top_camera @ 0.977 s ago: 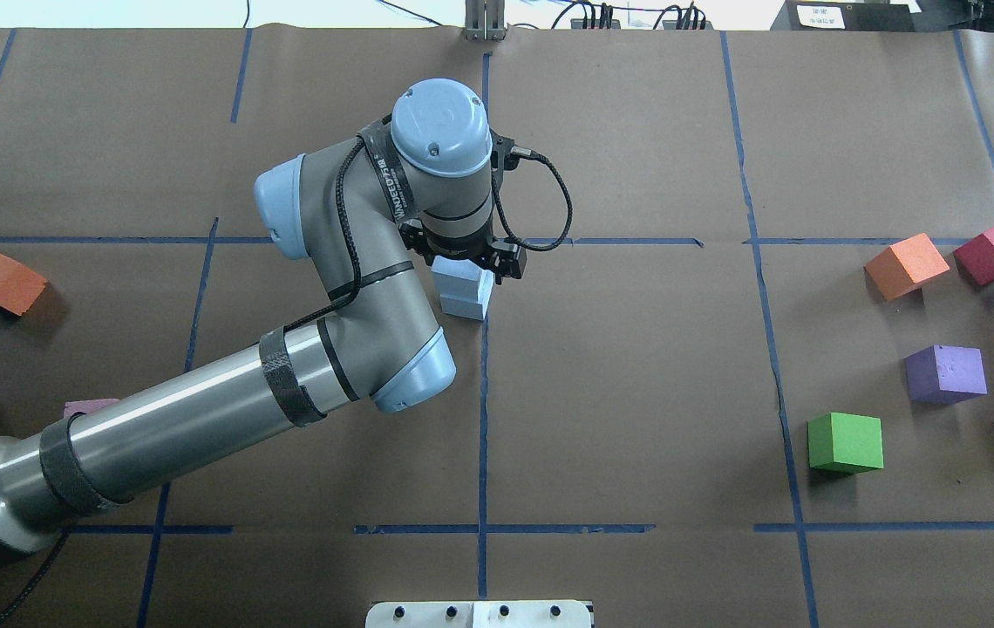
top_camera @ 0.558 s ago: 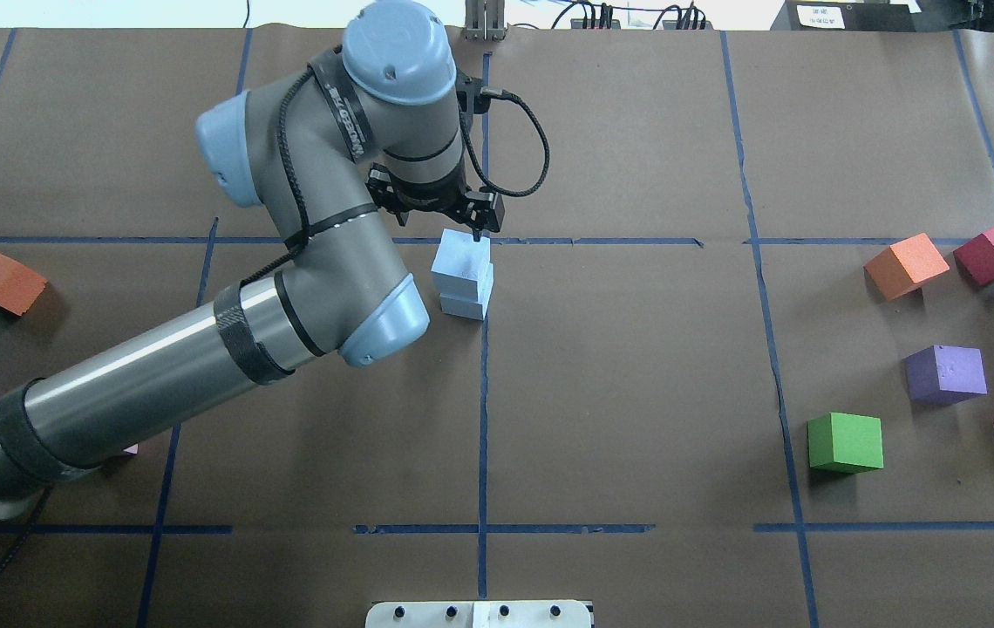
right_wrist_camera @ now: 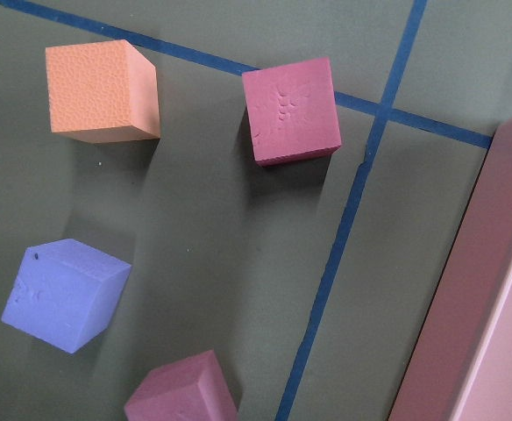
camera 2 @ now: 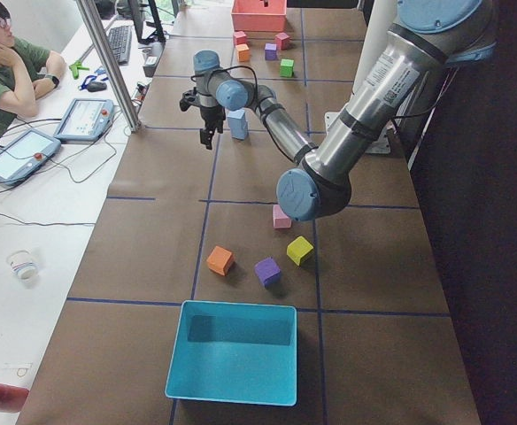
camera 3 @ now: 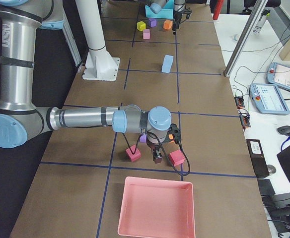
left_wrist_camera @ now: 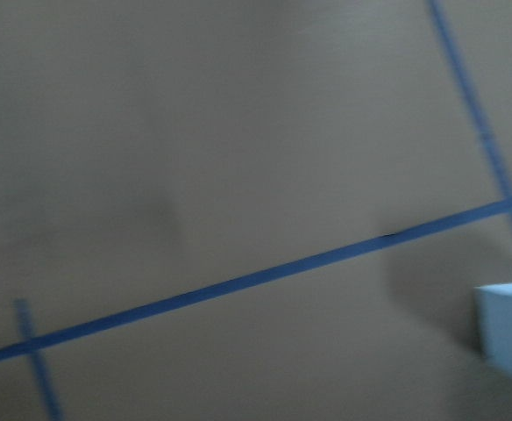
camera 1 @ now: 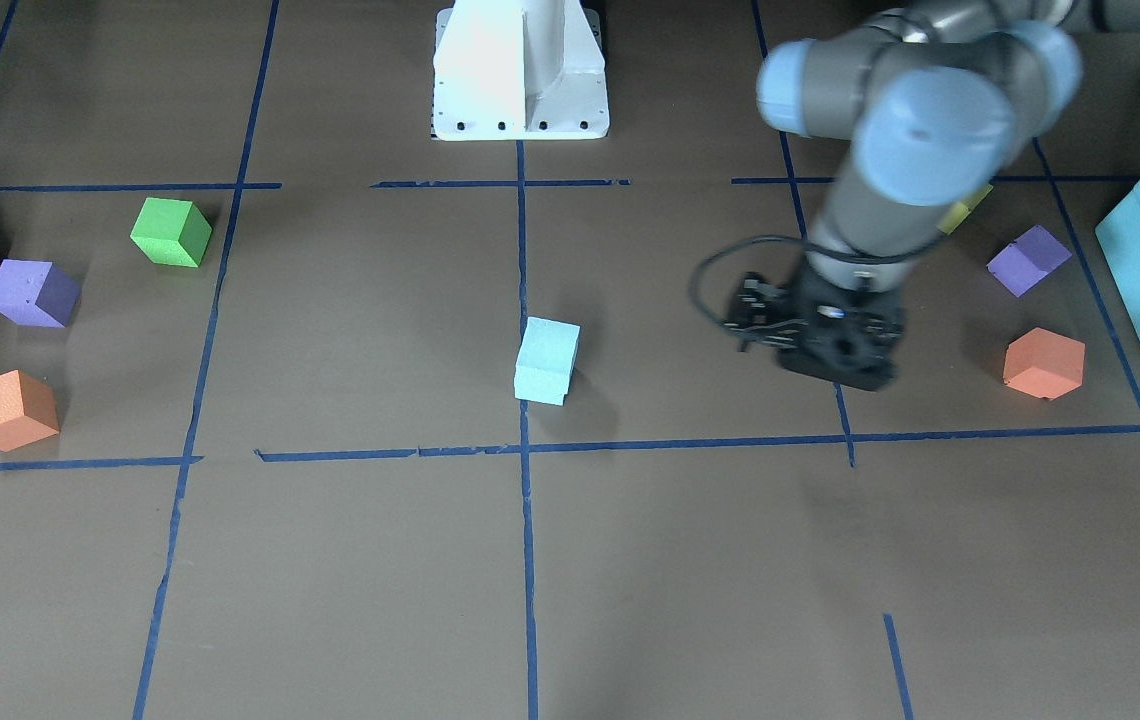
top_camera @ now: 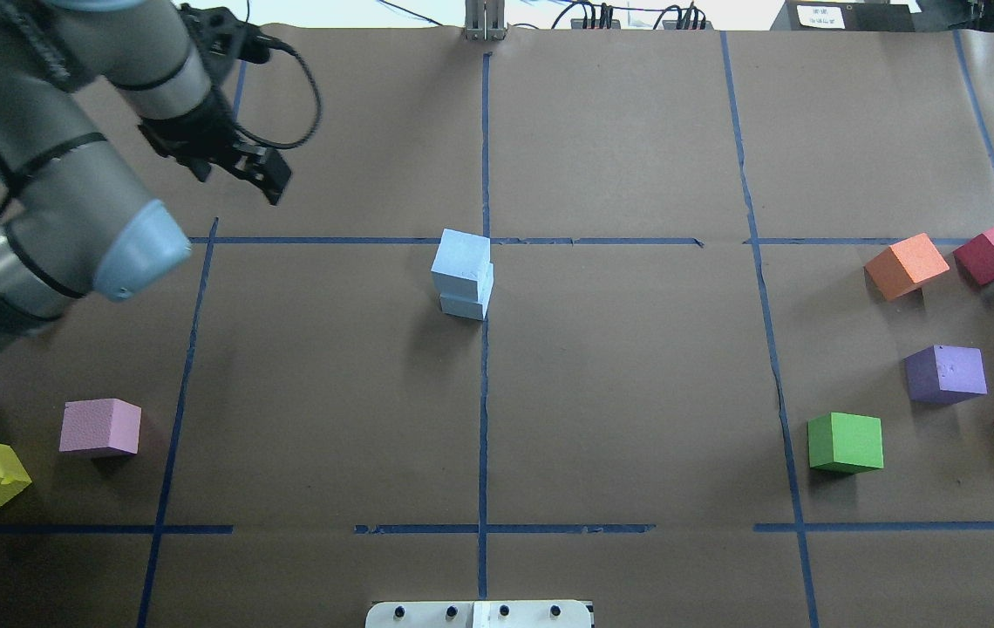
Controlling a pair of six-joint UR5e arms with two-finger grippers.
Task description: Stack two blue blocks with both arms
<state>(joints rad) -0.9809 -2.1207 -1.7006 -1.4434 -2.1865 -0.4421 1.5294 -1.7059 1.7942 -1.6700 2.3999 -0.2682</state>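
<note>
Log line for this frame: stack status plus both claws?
stack: blue blocks stacked | left claw: open, empty, away from stack | right claw: open, empty

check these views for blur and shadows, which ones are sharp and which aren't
Left wrist view: heavily motion-blurred, the blue tape line smeared, only a corner of a blue block showing. Right wrist view: sharp, with soft shadows beside the orange cube and the maroon cube. Overhead view: crisp, the stacked blue blocks evenly lit, no glare on them.
</note>
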